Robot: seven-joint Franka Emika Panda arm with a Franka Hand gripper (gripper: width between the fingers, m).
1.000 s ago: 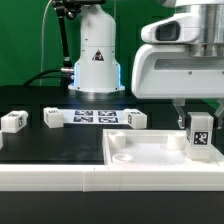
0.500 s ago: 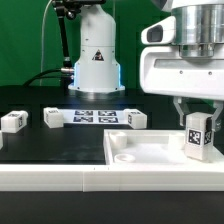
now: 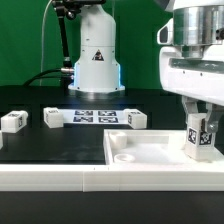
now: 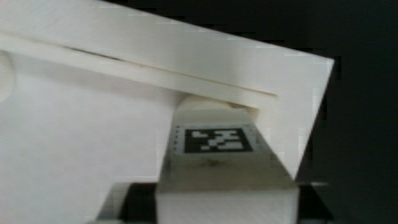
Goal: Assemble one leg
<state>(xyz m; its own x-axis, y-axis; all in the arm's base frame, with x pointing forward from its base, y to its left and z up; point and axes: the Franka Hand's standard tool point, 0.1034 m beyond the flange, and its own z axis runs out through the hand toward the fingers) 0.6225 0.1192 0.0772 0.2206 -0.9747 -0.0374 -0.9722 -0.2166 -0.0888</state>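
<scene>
Turned in place since a second ago, the arm is now seen with the leg (image 3: 202,140) over the end of the white panel (image 3: 150,152).

The leg (image 4: 222,150) is pinched upright between the jaws, with its black-and-white tag turned to the exterior camera. It is held over the panel (image 4: 89,130) close to a corner, beside the black bench (image 3: 60,145). Whether its foot touches the panel cannot be told. Four more small blocks (image 3: 51,118) and the marker board (image 3: 95,116) are left lying well apart from it.
</scene>
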